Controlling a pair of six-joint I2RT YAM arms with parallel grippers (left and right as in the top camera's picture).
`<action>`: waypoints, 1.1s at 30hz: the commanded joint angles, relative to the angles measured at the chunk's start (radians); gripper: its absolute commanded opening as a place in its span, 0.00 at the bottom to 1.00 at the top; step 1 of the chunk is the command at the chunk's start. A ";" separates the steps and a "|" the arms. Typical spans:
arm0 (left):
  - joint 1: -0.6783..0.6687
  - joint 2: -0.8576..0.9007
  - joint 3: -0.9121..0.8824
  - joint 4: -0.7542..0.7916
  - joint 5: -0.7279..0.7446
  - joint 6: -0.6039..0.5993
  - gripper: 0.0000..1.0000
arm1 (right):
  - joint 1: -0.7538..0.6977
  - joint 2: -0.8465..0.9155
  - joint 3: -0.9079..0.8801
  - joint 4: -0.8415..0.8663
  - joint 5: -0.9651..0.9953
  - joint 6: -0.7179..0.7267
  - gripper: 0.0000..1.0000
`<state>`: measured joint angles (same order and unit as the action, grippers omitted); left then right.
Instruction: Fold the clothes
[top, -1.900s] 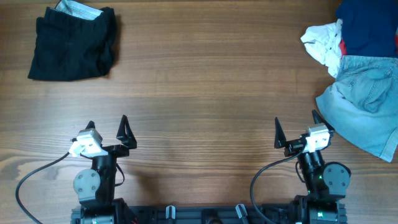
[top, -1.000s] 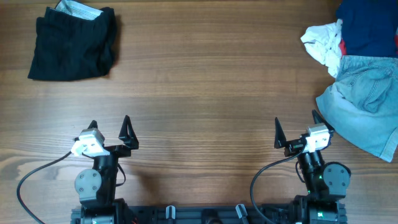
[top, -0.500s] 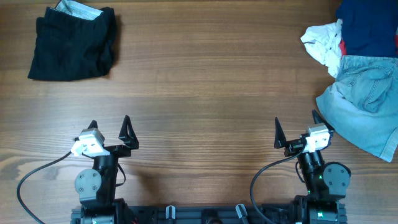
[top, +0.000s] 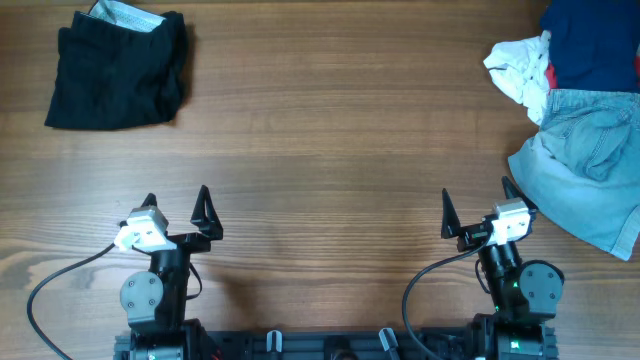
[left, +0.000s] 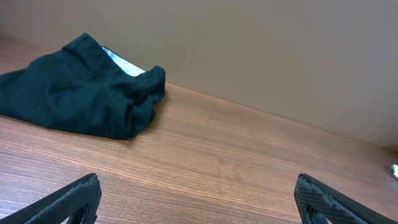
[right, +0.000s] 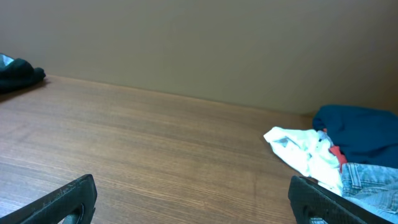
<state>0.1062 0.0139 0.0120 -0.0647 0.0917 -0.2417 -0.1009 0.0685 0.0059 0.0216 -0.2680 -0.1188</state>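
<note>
**While the shorts lie rumpled at the right, both claws stand empty**

As we look down from overhead, the denim shorts (top: 585, 165) sit crumpled at the right edge of the bench (top: 330, 130). The frame cuts them off in part, and they lie just on the near side of a white cloth (top: 520, 65) and a navy garment (top: 590, 45). We judge the denim soft but fairly weighty, limp between grips yet firmer at the waistband and hems. Those thick edges look the surest places to pinch. The left claw (top: 176, 195) and right claw (top: 475, 190) hover at the near side, each spread wide, holding and touching nothing. The right one is closer to the shorts, yet apart from them. A black garment (top: 118, 70) lies far left.

From the left wrist, we see spread fingers over bare wood and the black garment beyond, but no shorts.

From the right wrist, the shorts show at the lower right corner beside the white cloth, outside the gaping, empty fingers.
</note>
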 joint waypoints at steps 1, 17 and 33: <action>-0.004 -0.011 -0.006 0.002 0.005 -0.006 1.00 | 0.003 0.002 0.000 0.000 0.010 -0.013 1.00; -0.004 0.173 0.058 0.092 0.166 -0.001 1.00 | 0.003 0.034 0.053 0.140 -0.001 0.146 1.00; -0.005 0.902 0.774 -0.249 0.215 0.003 1.00 | 0.003 0.824 0.668 0.197 -0.189 0.149 1.00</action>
<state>0.1062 0.7967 0.6407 -0.2409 0.2703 -0.2420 -0.1009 0.7467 0.5369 0.2214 -0.3649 0.0082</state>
